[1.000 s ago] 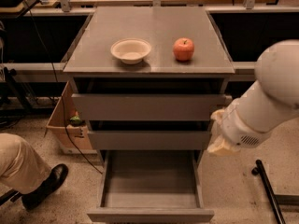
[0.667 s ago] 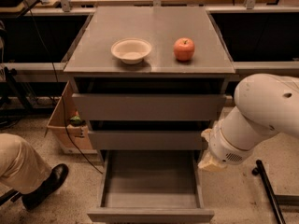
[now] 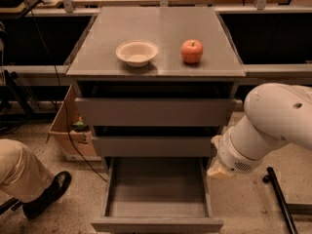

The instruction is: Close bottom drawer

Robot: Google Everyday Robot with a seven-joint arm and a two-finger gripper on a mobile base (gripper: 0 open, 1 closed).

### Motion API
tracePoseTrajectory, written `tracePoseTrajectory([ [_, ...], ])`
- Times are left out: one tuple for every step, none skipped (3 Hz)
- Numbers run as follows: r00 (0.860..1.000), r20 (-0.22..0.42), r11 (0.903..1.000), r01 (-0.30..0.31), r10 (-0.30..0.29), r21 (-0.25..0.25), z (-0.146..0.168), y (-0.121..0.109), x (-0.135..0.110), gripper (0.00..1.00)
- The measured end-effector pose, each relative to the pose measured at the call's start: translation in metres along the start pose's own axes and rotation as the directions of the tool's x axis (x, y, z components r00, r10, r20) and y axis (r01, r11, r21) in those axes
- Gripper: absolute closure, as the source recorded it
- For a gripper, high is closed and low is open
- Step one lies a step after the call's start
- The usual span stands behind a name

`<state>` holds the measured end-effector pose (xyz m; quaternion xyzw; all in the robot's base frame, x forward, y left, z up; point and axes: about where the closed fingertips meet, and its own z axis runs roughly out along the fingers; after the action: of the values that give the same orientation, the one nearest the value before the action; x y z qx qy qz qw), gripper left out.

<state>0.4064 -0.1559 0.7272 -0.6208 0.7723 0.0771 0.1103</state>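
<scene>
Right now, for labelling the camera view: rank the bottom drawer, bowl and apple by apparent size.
1. bottom drawer, open, nearest the camera
2. bowl
3. apple
The gripper hangs by the drawer's right side.

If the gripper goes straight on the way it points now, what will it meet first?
The gripper, just right of the open bottom drawer, points down and left. It would probably meet that drawer's right side wall first, though depth is unclear.

Single elevated front view
The cabinet (image 3: 165, 28) is seen closely from above and in front; the gripper (image 3: 218, 169) is framed at lower right.
</scene>
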Motion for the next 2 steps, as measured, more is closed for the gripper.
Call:
tracePoseTrajectory([
  [0.999,-0.025,0.9995,-0.026,0.026,-0.019,0.056,-0.016,0.017,0.00],
  [0.995,-0.052,0.9920,-0.093,0.089,-0.084,0.161,-0.032,0.063,0.00],
])
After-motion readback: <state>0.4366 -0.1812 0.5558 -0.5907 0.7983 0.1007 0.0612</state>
